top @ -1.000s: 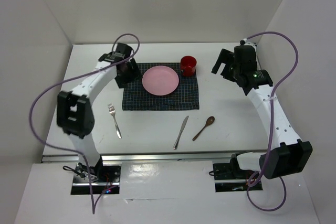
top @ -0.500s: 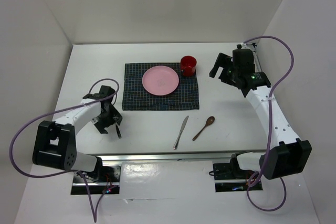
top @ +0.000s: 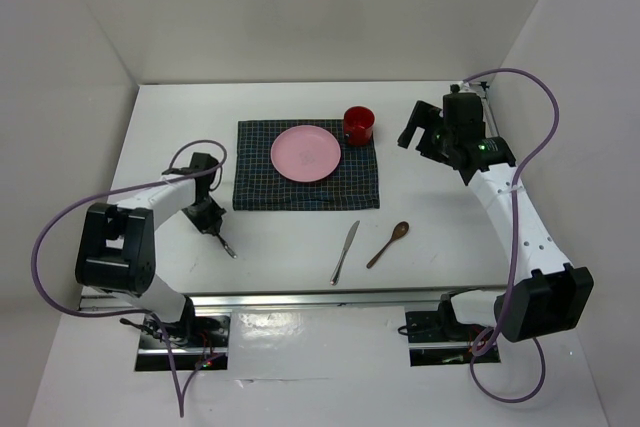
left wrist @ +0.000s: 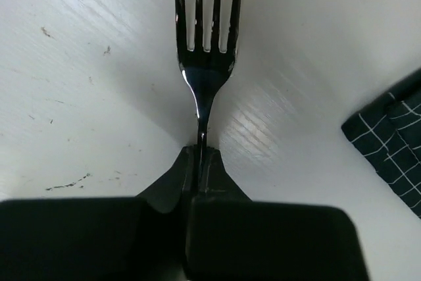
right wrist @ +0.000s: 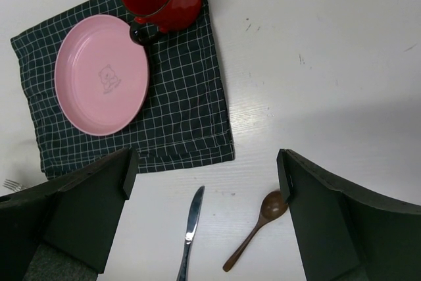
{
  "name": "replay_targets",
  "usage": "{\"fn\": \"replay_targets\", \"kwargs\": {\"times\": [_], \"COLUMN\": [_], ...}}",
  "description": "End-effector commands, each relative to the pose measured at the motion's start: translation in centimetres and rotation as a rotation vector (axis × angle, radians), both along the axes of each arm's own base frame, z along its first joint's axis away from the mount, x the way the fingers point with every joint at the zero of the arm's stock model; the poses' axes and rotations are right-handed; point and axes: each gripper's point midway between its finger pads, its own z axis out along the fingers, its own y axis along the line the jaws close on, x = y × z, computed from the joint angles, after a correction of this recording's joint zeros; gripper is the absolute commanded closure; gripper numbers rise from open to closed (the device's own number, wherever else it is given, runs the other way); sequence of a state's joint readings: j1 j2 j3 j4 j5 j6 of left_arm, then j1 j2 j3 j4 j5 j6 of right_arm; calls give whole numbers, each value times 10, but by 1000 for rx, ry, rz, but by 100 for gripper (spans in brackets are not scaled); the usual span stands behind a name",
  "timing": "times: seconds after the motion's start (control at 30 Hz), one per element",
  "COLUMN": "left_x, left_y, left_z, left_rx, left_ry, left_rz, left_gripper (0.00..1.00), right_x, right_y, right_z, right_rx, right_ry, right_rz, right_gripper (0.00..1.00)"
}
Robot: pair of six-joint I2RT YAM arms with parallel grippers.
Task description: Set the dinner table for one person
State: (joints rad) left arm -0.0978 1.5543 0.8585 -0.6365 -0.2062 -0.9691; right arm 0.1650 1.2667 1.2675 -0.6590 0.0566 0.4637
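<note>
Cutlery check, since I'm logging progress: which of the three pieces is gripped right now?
The fork, pinched by its handle in the left gripper. The knife and the brown spoon lie loose on the table, touched by nothing.

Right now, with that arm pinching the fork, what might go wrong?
Two things, probably. The left jaws clamp the fork only at its thin neck, just behind the tines, so it might twist or slip out while being carried. Also, a corner of the checked placemat lies close beside it; a low sideways move could snag the cloth and shift the pink plate and red mug sitting on it.
</note>
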Motion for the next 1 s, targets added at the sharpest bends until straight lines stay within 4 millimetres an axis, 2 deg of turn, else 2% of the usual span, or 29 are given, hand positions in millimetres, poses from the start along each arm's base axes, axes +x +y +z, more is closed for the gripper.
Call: {"fn": "replay_targets", "kwargs": {"times": [0.0, 0.07, 0.1, 0.13, 0.17, 0.2, 0.27, 0.3, 0.33, 0.37, 0.4, 0.47, 0.5, 0.53, 0.57, 0.6, 0.63, 0.67, 0.73, 0.77, 0.83, 0.97], "left_x": [2, 16, 38, 49, 61, 81, 96, 98, 117, 125, 143, 151, 159, 172, 176, 179, 187, 188, 195, 195, 203, 202], "left_y": [9, 18, 14, 10, -5, -15, -29, -40, -49, -54, -66, -75, -80, -85, -86, -87, -89, -89, -90, -89, -91, -88], "left_z": [8, 34, 58, 73, 85, 107, 120, 107, 123, 122, 117, 108, 103, 109, 93, 89, 93, 80, 77, 65, 61, 40], "left_rx": [51, 123, 122, 127, 116, 107, 109, 125, 129, 146, 156, 154, 144, 139, 141, 144, 147, 148, 152, 159, 163, 171], "left_ry": [16, -43, -123, -165, -203, -267, -264, -190, -225, -206, -182, -134, -129, -151, -108, -95, -107, -69, -68, -37, -43, 17], "left_rz": [19, -18, -53, -100, -231, -285, -363, -451, -481, -511, -568, -620, -651, -664, -676, -688, -696, -709, -722, -722, -733, -745], "left_gripper": [100, 100, 100, 100, 100, 100, 100, 100, 100, 100, 100, 100, 100, 100, 100, 100, 100, 100, 100, 100, 100, 100], "right_x": [3, 2, 1, 0, 0, -2, -3, -4, -6, -8, -12, -14, -17, -19, -20, -21, -22, -23, -25, -28, -28, -29], "right_y": [1, 4, 3, 7, 9, 10, 13, 17, 17, 16, 19, 17, 14, 17, 17, 15, 13, 13, 10, 10, 12, 17], "right_z": [9, 9, 4, 4, 2, -3, -8, -8, -14, -20, -25, -24, -30, -27, -31, -29, -30, -27, -33, -34, -29, -31], "right_rx": [3, 3, -6, 6, 12, 16, 26, 26, 24, 22, 19, 11, 2, 3, 1, -3, -11, -10, -20, -11, 1, 22], "right_ry": [-32, -32, -22, -20, -18, -5, 3, 3, 17, 30, 49, 49, 67, 59, 69, 59, 67, 58, 75, 77, 59, 63], "right_rz": [0, 9, 15, 30, 39, 46, 61, 72, 71, 71, 82, 72, 65, 74, 74, 67, 59, 59, 51, 43, 52, 62], "right_gripper": [0, 0, 0, 0, 0, 0, 0, 0, 0, 0, 0, 0, 0, 0, 0, 0, 0, 0, 0, 0, 0, 0]}}
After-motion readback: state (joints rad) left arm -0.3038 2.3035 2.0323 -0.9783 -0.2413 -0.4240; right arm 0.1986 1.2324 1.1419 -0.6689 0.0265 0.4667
